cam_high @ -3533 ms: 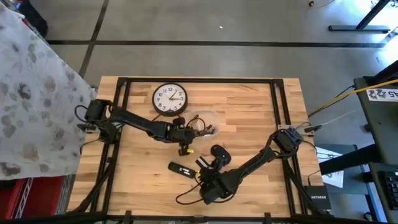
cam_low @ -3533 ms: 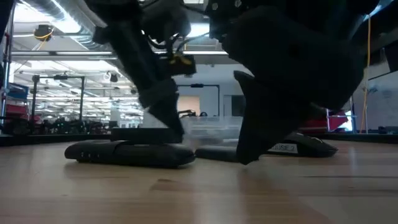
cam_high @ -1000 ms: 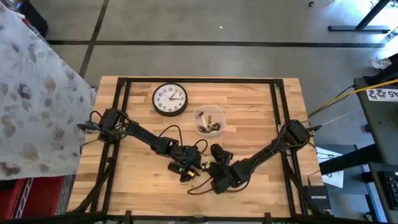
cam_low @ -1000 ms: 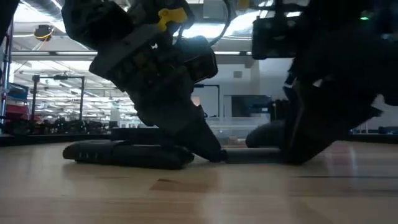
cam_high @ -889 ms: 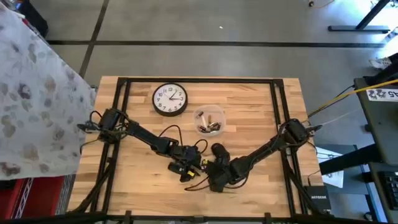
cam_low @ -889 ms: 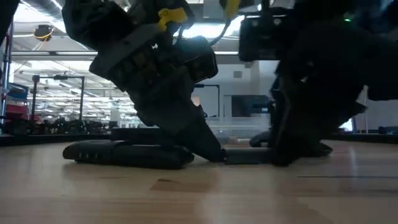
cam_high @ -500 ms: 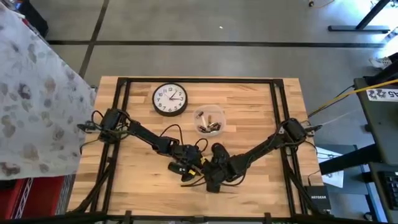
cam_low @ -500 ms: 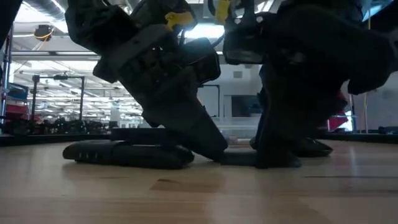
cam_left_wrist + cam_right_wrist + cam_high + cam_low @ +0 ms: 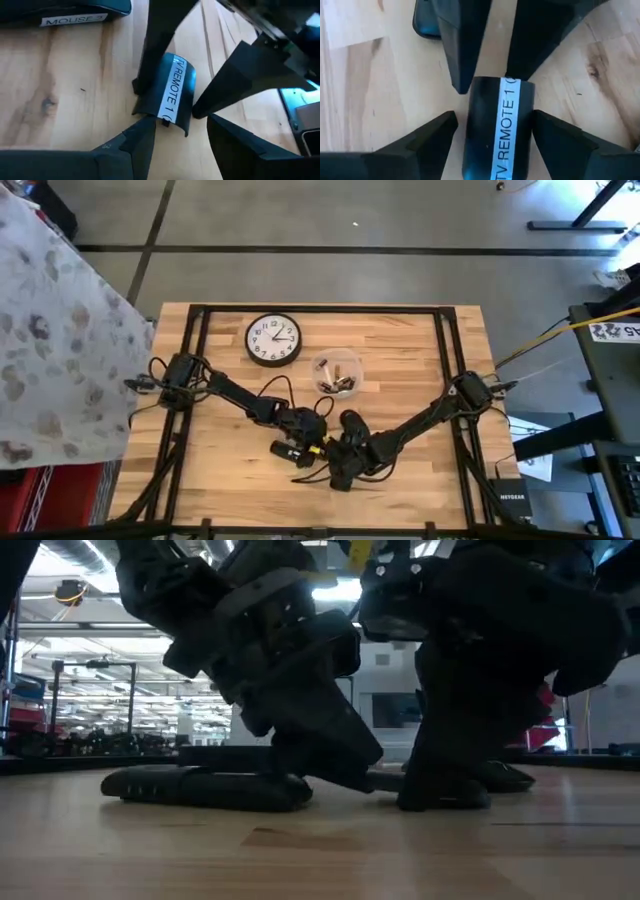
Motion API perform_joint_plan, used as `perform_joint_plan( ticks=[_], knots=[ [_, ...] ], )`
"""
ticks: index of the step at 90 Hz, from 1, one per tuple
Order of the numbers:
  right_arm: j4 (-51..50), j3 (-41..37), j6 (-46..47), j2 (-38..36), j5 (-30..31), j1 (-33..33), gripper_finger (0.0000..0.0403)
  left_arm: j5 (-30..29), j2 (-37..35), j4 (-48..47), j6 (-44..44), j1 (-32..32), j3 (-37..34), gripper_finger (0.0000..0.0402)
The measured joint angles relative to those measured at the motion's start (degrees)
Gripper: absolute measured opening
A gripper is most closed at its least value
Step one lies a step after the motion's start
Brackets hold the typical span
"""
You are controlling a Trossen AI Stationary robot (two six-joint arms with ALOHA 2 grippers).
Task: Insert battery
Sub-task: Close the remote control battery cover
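Since the earlier high view, both arms have closed in over the black plastic TV remote (image 9: 296, 451), lying flat on the wooden tabletop (image 9: 400, 360) below the clear bowl of batteries (image 9: 336, 375). Wrist views show the left gripper (image 9: 176, 131) and right gripper (image 9: 492, 131) spread, straddling opposite ends of the remote, grasping nothing. It looks light, stiff and slippery, so I'd pinch its long edges.
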Motion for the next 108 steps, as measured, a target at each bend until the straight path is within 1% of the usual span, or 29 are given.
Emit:
perform_joint_plan(
  ticks=[14,27,42,53,59,72,83,100,108],
  knots=[
    [-7.10,3.75,0.15,0.34,0.90,1.55,0.0252,0.41,0.00,-0.04,-0.12,0.20,0.00,0.0162],
    [-10.45,4.47,3.23,0.31,0.19,3.16,0.0252,0.41,0.00,-0.11,0.08,0.20,0.00,0.0162],
    [-9.03,3.06,8.13,0.38,-0.65,4.11,0.0252,0.48,0.00,-0.17,0.10,0.19,0.00,0.0162],
    [-5.83,1.18,10.33,0.15,-0.42,4.44,0.0252,3.17,-0.04,-0.22,-0.31,0.26,0.00,0.0162],
    [-4.05,0.41,11.04,0.12,-0.12,4.51,0.0252,3.57,-0.09,-0.53,-0.82,-0.01,0.00,0.0162],
    [-1.31,-0.59,13.43,0.14,1.52,4.98,0.0252,0.56,-0.04,-0.42,-2.03,-1.25,0.02,0.0162],
    [-1.02,-0.64,14.05,0.23,2.42,5.50,0.0252,-1.82,0.00,-0.46,-6.92,-1.33,0.07,0.0162],
    [-0.75,-0.64,14.78,0.25,2.42,5.57,0.0252,-2.05,-0.16,-3.11,-8.27,-1.33,0.17,0.0147],
    [-2.12,-0.04,14.78,0.32,2.15,5.57,0.0252,-2.00,-0.26,-6.68,-7.63,-1.29,0.73,0.0139]
  ],
)
